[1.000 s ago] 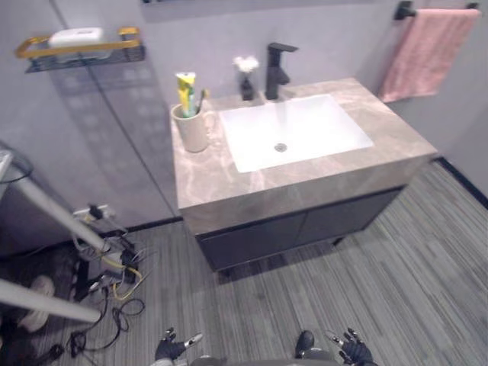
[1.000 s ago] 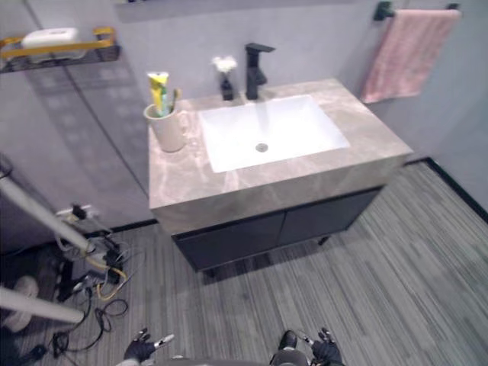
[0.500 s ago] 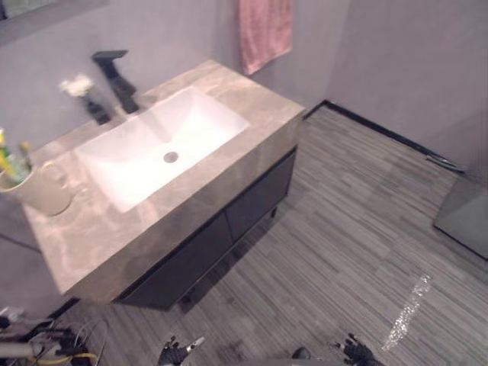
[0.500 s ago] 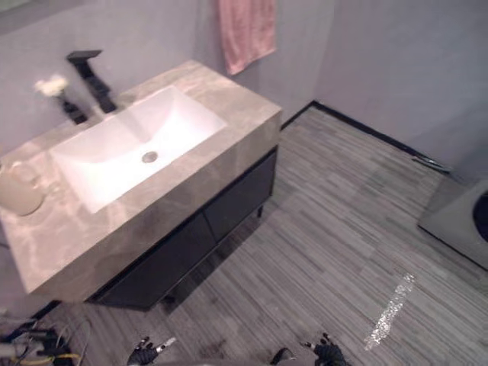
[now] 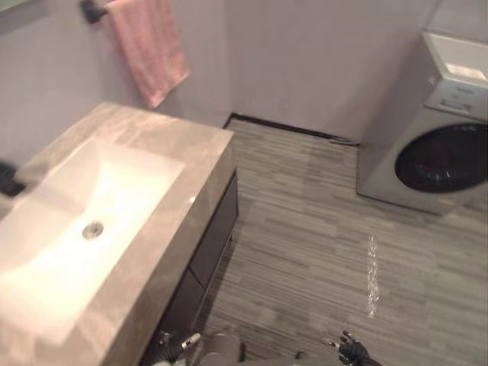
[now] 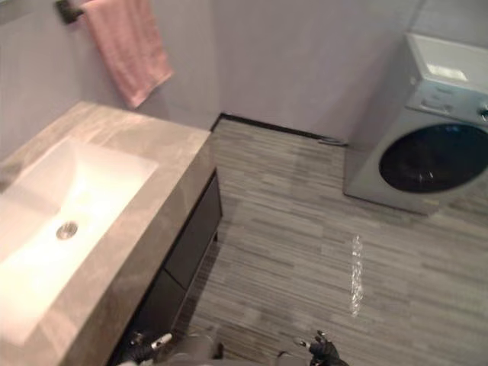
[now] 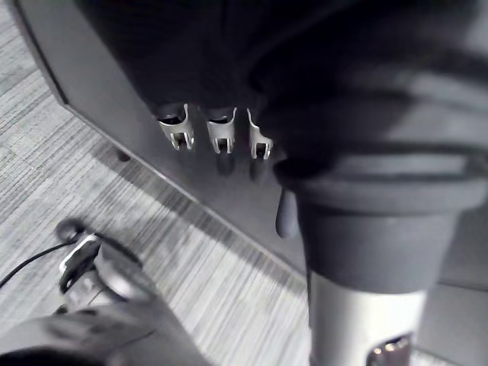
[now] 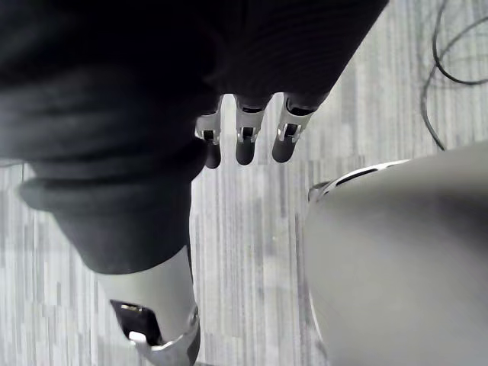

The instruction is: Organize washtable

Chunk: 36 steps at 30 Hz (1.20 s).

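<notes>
Washtable grey-brown marble; white sink; dark cabinet.

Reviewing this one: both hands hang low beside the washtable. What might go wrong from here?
1. The left hand hangs open, close to the dark cabinet front under the counter; an arm swing or a step could knock the fingers against it.
2. A shiny streak lies on the floor. It may be wet, so a step there might slip.
</notes>
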### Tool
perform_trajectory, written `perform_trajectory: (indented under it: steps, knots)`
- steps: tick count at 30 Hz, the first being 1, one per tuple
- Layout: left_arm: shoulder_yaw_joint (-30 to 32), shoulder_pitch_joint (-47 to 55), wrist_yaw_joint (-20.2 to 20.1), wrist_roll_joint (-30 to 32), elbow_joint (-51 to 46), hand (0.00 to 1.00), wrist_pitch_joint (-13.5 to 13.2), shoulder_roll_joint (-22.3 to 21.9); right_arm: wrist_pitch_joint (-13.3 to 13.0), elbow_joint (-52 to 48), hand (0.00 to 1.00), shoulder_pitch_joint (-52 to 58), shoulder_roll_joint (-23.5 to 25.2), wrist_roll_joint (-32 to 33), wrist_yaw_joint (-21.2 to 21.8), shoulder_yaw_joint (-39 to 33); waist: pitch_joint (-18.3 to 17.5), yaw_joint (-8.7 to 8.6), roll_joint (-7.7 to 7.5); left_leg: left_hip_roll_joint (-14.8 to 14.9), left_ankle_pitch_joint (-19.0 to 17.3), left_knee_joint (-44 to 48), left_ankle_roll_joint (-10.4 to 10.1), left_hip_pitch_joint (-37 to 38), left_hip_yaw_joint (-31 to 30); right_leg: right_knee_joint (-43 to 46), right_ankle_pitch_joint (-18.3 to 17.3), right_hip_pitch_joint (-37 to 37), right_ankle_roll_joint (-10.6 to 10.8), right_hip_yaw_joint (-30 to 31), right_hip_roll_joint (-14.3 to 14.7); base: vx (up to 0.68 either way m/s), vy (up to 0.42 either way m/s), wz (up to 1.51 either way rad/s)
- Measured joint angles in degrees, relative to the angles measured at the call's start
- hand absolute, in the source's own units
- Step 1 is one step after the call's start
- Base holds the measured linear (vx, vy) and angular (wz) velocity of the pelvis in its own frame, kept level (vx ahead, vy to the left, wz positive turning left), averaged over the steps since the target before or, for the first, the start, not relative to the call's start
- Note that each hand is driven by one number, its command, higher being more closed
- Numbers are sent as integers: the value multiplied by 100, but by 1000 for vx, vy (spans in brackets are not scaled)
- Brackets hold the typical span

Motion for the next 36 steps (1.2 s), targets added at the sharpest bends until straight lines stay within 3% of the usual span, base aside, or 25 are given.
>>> perform_trajectory:
  steps: [3, 7, 10, 11, 13, 14, 15, 16, 17, 19, 21, 26, 28, 30, 32, 33, 34, 35, 36]
  knots:
    - [-174, 25, -124, 47, 24, 0, 2, 147, 15, 36, 0, -13, 80, -30, 49, -2, -46, -45, -49, 144, 19, -380, 36, 345, 734, -427, 180, 88, -153, 657, 161, 131, 206, -145]
    - [-106, 1, 263, 92, 192, 0, -60, 112, 68, 48, 0, 144, 33, -135, 125, -32, -255, -80, -55, 176, -9, -925, 81, 802, 1380, -640, 325, 54, -103, 1138, 226, 112, 111, -91]
    - [-125, -2, 269, 144, 192, 0, -97, 8, 74, 55, 0, 142, -49, -192, 124, -187, -325, -104, 159, 231, -7, -1154, 82, 1125, 1657, -520, 338, 23, -120, 1070, 309, 174, 54, -67]
    - [-125, 17, 270, 176, 194, 0, -96, -16, 78, 65, 0, 144, -75, -220, 123, -185, -365, -104, 219, 242, -5, -1187, 82, 1184, 1678, -507, 357, 31, -144, 973, 324, 155, 38, -65]
    - [-128, 19, 270, 229, 194, 0, -96, -152, 83, 74, 0, 163, -186, -286, 119, -167, -502, -102, 399, 274, 78, -1093, 127, 1255, 1703, -415, 484, 39, -327, 95, 302, 141, 26, -48]
    - [-147, -2, 264, 230, 184, 0, -100, -209, 90, 70, 0, 149, -179, -380, 117, -165, -496, -71, 396, 177, 231, -594, -15, 1083, 1660, -369, 576, 88, -466, -559, 95, 88, 17, -27]
    - [-140, 3, 251, 230, 176, 0, -117, -190, 90, 70, 0, 103, -170, -418, 114, -167, -465, -61, 328, 163, 102, -430, 72, 927, 1579, -368, 587, 145, -477, -822, -75, 36, -29, -18]
    - [-221, 23, 267, 231, 115, 0, -157, -127, 96, 102, 0, 158, -184, -466, 118, -196, -506, -83, 389, 324, 365, -1470, 286, 1069, 1507, -466, 587, 216, -516, -1566, -142, -38, -39, -22]
    - [-253, 18, 275, 229, 119, 0, -148, -138, 115, 114, 0, 127, -215, -472, 114, -194, -524, -20, 412, 271, 379, -1590, 399, 1162, 1579, -423, 489, 212, -514, -1808, -223, 13, 1, -44]
    - [-385, 56, 268, 213, 120, 0, -87, -113, 121, 21, 0, 95, -150, -555, 123, -187, -538, 36, 360, 243, 434, -1683, 354, 1208, 1952, 61, 263, 167, -671, -2959, -591, 108, 68, -59]
    - [-512, 56, 265, 237, 128, 0, -64, 2, 121, 24, 0, 133, -97, -588, 119, -207, -548, 82, 271, 248, 409, -1646, 310, 1261, 2130, 40, 359, 185, -568, -3186, -612, 137, 34, -59]
    - [-601, -38, 255, 352, 195, 0, -26, 6, 122, 1, 0, 286, -121, -574, 115, -241, -574, 52, 269, 350, 304, -1535, 122, 1362, 2777, -632, 741, 293, -253, -3315, -348, 75, 13, -82]
    - [-665, -136, 253, 352, 195, 0, -38, 53, 121, -2, 0, 282, -104, -574, 127, -184, -581, -74, 209, 390, 301, -1356, 118, 1297, 2876, -1063, 944, 445, -250, -3283, -178, -10, -27, -28]
    - [-660, -151, 264, 344, 193, 0, -47, 72, 123, 11, 0, 297, -95, -579, 133, -160, -603, -76, 171, 519, 202, -1053, -57, 1239, 3005, -1400, 1087, 584, -340, -3255, -4, 7, -27, -34]
    - [-561, -137, 275, 333, 194, 0, -47, 72, 120, 9, 0, 312, -96, -584, 130, -104, -618, -84, 141, 592, 200, -748, -94, 1188, 3134, -1627, 1170, 725, -441, -3191, 81, 60, 4, -32]
    - [-444, -132, 280, 323, 189, 0, -56, 75, 121, 9, 0, 311, -94, -586, 122, -10, -617, -69, 77, 662, 273, -197, -276, 1000, 3228, -1750, 1214, 838, -492, -3106, 19, 112, 61, -38]
    - [-355, -122, 328, 278, 190, 0, -100, 136, 117, 11, 0, 247, -28, -590, 119, 90, -575, -34, -98, 779, 155, 470, -348, 594, 3219, -1767, 1209, 830, -496, -2909, -128, 117, 87, -37]
    - [-303, -116, 360, 274, 191, 0, -119, 148, 122, 22, 0, 215, -16, -590, 109, 94, -563, -40, -100, 891, -68, 344, -112, 550, 3177, -1761, 1185, 831, -497, -2814, -132, 66, 49, -50]
    - [-230, -98, 386, 249, 177, 0, -120, 80, 111, 28, 0, 137, -64, -591, 111, 99, -545, -57, 133, 1375, 45, -716, -371, 825, 3131, -1715, 1179, 831, -441, -2794, 151, 108, 23, -109]
